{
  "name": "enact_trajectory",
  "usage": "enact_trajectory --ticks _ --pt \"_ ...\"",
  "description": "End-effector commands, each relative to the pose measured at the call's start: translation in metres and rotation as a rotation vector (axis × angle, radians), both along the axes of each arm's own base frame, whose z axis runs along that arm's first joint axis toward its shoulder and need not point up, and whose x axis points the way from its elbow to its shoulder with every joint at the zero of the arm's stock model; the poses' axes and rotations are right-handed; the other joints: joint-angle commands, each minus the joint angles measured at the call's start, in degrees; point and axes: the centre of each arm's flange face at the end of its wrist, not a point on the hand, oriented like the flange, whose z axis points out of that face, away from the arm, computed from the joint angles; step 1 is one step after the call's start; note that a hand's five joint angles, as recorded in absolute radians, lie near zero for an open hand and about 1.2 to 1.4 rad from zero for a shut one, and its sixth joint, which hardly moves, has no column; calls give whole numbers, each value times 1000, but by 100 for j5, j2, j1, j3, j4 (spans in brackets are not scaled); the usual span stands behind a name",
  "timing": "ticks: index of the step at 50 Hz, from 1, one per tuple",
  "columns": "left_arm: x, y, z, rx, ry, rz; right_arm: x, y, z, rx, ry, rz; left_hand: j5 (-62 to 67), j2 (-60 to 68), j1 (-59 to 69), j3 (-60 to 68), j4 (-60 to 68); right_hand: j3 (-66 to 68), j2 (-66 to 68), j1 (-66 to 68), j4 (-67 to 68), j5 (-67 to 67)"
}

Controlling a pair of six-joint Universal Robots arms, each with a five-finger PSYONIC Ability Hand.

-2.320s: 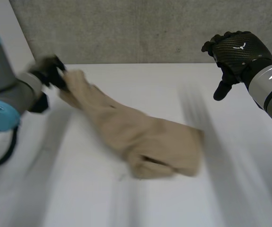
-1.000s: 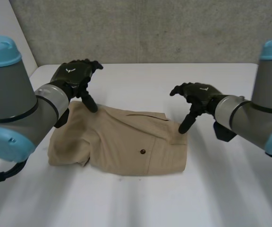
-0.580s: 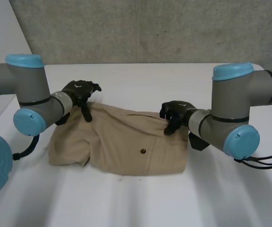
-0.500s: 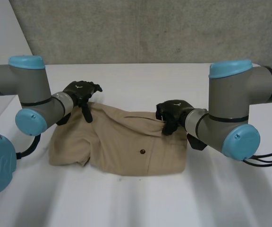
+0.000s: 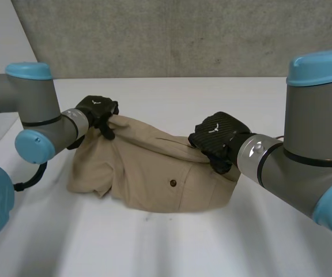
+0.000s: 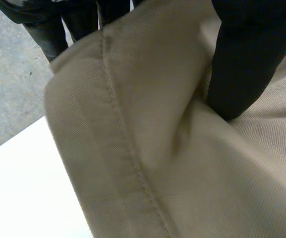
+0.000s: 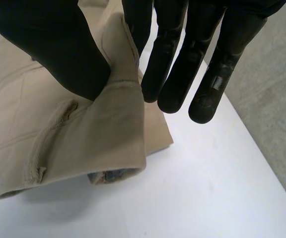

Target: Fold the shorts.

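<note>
The white table (image 5: 172,248) is standing in front of a rough grey concrete wall (image 5: 183,34), and I am watching the tan shorts (image 5: 148,167) lying across its middle, between the two arms.

Compared with half a second ago, the far edge of the shorts is now rising off the table. The cloth is humping up along that edge where it was lying flat before, while the near edge is still resting on the surface. The right arm (image 5: 304,150) is sitting much closer to the head camera than it was, and the back of the right hand (image 5: 215,135) is now facing me.

That hand is pinching the far right corner of the shorts. In its wrist view I am seeing a fold of the waistband (image 7: 120,74) caught between the thumb (image 7: 58,49) and the nearest finger. The other fingers (image 7: 217,59) are hanging straight just beside it, and a belt loop (image 7: 48,144) is lying just past the thumb's tip.

The left hand (image 5: 97,109) is holding the far left corner, lower down than earlier. In its own wrist view a stitched hem (image 6: 128,148) is being gripped between the thumb pressing on one face and the fingers (image 6: 48,25) behind the cloth.

A small dark button (image 5: 172,182) is showing on the near face of the shorts.
</note>
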Motion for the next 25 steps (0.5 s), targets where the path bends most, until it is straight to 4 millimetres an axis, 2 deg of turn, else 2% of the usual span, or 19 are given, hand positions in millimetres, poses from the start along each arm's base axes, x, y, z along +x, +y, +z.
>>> enact_trajectory --ticks 1,7,20,24,25 --pt "6 18 20 -27 -64 -29 2 -10 -16 19 32 -40 48 -544 -562 -520 -533 1247 1249 2458 1192 1351" --pt "8 24 17 -39 -131 -57 4 -12 -20 25 31 -32 -1167 -1759 -1778 -1736 -1748 1247 1249 2458 1192 1351" --pt "7 24 22 -55 -141 -62 4 -9 -20 28 31 -26 -1185 -1777 -1796 -1753 -1766 1247 1249 2458 1192 1351" --pt "8 26 29 -53 -143 -64 3 -10 -19 27 32 -29 -1202 -1794 -1812 -1770 -1783 1247 1249 2458 1192 1351" --pt "8 28 37 -59 -141 -65 2 -10 -19 27 32 -30 -1219 -1811 -1829 -1787 -1799 1247 1249 2458 1192 1351"
